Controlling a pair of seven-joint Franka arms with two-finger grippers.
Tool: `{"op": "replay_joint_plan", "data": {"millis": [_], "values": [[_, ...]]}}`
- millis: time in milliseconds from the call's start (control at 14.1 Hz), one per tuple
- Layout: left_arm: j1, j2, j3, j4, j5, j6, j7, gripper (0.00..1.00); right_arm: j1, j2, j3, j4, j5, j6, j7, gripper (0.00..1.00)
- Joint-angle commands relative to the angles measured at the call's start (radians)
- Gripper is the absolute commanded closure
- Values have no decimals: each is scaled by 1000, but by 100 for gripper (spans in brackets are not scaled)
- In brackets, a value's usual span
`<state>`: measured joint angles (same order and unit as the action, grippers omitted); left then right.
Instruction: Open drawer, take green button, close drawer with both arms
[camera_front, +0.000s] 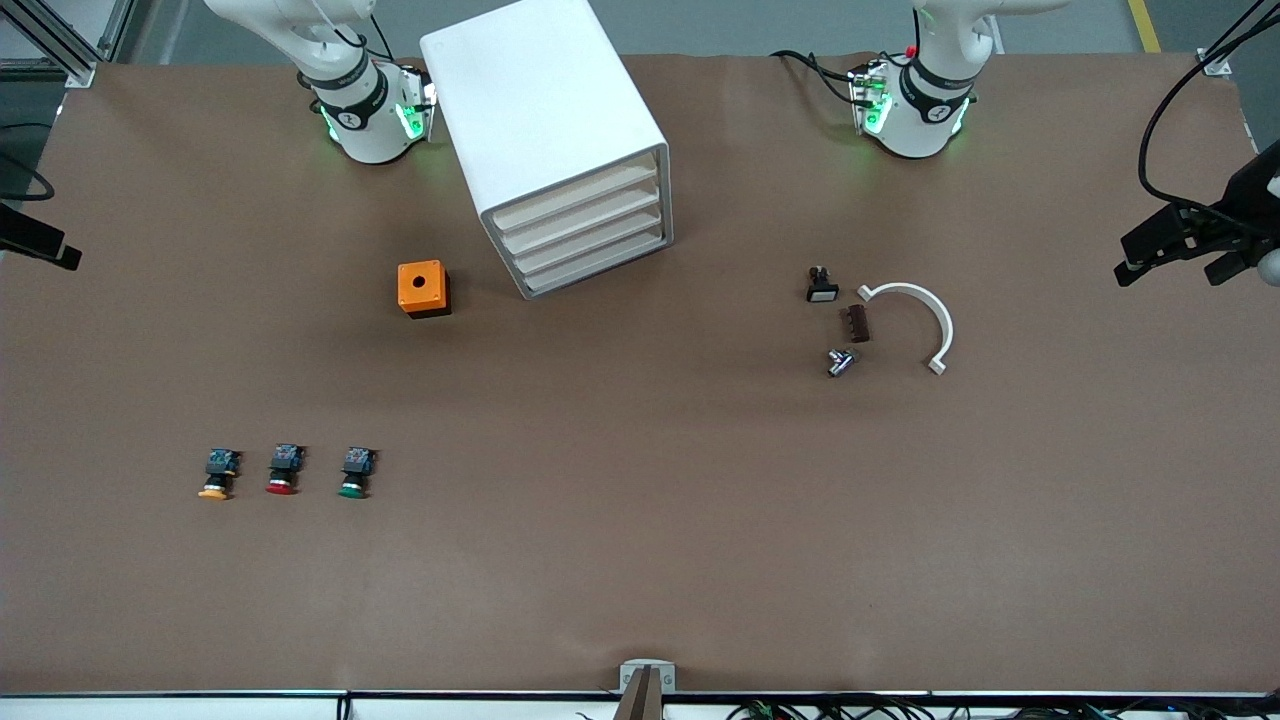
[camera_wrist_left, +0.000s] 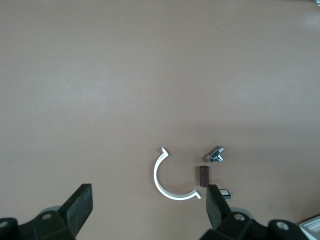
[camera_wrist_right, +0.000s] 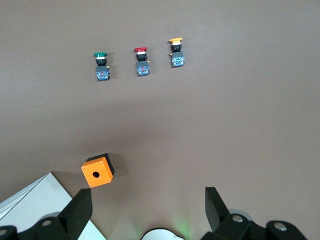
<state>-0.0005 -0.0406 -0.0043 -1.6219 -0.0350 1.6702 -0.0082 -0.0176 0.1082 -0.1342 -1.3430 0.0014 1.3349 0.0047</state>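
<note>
Nearest the front camera, toward the right arm's end of the desk (camera_front: 640, 560), 3 push buttons are lined up: orange-capped button (camera_front: 217, 474), red-capped button (camera_front: 284, 469) and the green-capped button (camera_front: 355, 473), which lies on the open desk, not in a drawer. Farther away are seen an orange box (camera_front: 423, 289) and, toward the left arm's end, a white curved bracket (camera_front: 915, 322) with 3 small parts (camera_front: 843, 325) beside it. Farthest stands the white drawer cabinet (camera_front: 558, 140), all 4 drawers apparently shut. The left gripper (camera_wrist_left: 147, 210) is held over the bracket and the right gripper (camera_wrist_right: 148, 212) over the orange box, both with fingers spread wide and empty. The opening step is best served by 1 arm bracing the cabinet while the other pulls squarely. Drawer handles and contents cannot be made out; both grippers are cut off in the front view.
</note>
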Motion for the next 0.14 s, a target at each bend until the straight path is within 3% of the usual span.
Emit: {"op": "replay_joint_plan", "data": {"millis": [0,71], "values": [[-7,-13,1,7,15,-15,-13,0,-18,-41,15,-38,0,-3,-9,0],[-7,-13,1,7,15,-17,-15,1,-16,-47,15,-44,0,0,-9,0]]}}
